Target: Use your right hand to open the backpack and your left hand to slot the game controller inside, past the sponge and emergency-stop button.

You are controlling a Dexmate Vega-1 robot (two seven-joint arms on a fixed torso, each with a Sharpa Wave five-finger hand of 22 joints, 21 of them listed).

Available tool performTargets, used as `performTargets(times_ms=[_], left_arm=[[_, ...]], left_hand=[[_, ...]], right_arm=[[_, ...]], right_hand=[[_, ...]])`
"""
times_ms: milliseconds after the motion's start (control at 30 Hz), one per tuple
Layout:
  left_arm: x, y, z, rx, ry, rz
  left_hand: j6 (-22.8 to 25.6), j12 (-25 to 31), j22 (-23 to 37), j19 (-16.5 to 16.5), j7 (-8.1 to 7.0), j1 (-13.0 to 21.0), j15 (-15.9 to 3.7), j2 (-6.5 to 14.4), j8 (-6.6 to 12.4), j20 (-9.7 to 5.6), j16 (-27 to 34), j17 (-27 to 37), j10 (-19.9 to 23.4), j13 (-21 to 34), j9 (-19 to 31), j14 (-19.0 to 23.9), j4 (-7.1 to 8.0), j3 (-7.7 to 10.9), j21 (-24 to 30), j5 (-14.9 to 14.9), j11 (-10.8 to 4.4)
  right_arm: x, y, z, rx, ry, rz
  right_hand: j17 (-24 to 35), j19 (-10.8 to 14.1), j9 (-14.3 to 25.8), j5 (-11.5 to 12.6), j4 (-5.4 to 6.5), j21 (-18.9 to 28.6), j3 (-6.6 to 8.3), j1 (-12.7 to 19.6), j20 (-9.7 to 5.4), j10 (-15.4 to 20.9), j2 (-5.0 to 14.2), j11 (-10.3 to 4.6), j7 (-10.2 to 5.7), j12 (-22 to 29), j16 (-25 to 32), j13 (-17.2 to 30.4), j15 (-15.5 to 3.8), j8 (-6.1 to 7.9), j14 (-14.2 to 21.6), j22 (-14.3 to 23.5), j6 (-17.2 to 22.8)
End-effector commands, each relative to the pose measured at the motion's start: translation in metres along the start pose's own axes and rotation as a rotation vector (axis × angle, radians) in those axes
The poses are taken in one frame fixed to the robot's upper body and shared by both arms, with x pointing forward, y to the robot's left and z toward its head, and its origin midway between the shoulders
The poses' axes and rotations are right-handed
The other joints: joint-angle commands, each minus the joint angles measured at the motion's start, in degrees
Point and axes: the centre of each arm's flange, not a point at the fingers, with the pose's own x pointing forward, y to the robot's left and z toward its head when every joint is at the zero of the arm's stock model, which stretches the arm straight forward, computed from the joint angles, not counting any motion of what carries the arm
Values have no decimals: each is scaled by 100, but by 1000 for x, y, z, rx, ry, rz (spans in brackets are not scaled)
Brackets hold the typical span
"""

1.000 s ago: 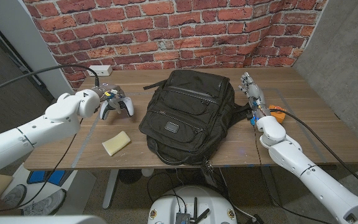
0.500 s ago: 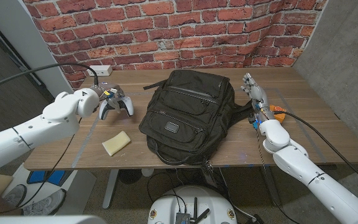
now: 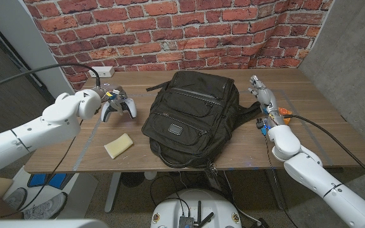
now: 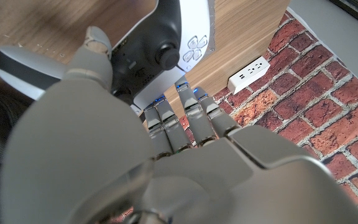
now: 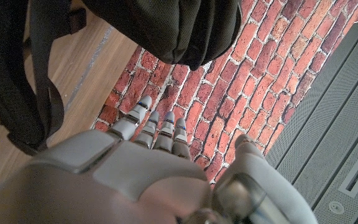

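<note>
My left hand cups the rigid, slick game controller; right hand open, empty beside the limp backpack.

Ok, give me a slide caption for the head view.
Left hand on game controller; closed backpack mid-table; right hand open beside it.

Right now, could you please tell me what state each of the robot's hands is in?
Left hand: at the game controller, fingers over it; a firm grip cannot be told.
Right hand: open, fingers extended beside the backpack, holding nothing.
</note>
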Motion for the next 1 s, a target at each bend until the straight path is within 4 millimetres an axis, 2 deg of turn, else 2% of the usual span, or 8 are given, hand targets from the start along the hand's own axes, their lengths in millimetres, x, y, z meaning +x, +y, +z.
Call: performTargets(times_ms=[33,500,1000], left_arm=[[-3,1,0,15,-7,-5],[2,4,1,40,-34,5],[8,9,4,53,-47,9]], left_hand=[[626,43,11,56,-7,251,-897,461,40,-886,21,7,81,25,25,110,31,19,0,42,-6],[671,36,10,60,-28,267,-899,482,13,-885,3,3,124,27,29,139,22,11,-7,44,-9],[694,27,10,58,-52,276,-901,506,-18,-886,-16,-1,153,29,33,151,21,4,-13,45,-11]], right_arm=[[-23,3,11,-94,-22,-1],[-54,14,26,-201,-59,-12],[-83,26,36,-337,-94,-21]], right_hand=[[5,55,12,-6,-69,-12,7,80,6,59,186,-1,-5,40,33,13,-34,35,61,20,61],[-73,112,18,-15,-252,-8,50,239,-4,178,110,4,9,67,42,17,-61,91,185,17,258],[-136,305,30,-28,-429,34,101,399,-10,314,82,4,15,95,77,28,-79,96,355,16,354]])
